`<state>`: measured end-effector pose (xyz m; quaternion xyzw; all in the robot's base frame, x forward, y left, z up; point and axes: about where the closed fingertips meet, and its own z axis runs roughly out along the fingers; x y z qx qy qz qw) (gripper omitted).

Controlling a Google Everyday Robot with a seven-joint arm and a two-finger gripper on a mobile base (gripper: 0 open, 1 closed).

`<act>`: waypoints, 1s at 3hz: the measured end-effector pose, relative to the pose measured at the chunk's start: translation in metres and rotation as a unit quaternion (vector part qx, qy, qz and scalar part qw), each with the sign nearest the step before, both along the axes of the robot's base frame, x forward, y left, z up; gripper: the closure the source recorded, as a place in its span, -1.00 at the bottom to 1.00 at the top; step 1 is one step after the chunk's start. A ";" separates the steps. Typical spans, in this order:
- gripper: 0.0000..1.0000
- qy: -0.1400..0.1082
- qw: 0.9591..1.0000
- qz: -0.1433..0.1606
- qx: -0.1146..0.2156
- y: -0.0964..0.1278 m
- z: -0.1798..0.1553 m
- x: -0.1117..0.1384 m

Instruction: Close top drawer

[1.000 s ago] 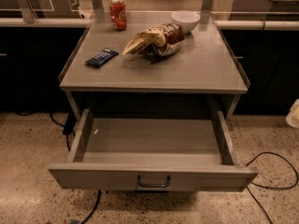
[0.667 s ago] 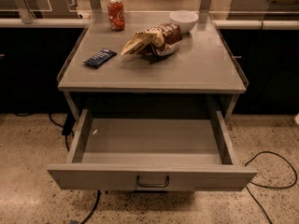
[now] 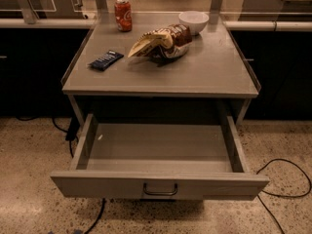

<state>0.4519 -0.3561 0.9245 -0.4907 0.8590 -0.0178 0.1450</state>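
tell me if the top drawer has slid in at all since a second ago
No. The top drawer sits as far out past the front edge of the table as before, wide open. The gripper is not in view.

Camera view: no part of the robot's own body falls inside the frame, so no arm link, housing, cable, screw or marking can be logged. The gripper is out of view, somewhere beyond the frame edges. Its colour, shape and surface detail cannot be told.
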 end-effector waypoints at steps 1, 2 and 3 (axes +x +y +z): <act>-1.00 0.024 0.993 0.091 -0.075 -0.002 -0.004 0.007; -1.00 0.024 0.993 0.091 -0.075 -0.002 -0.004 0.007; -1.00 0.008 0.995 0.070 -0.064 -0.008 -0.012 0.010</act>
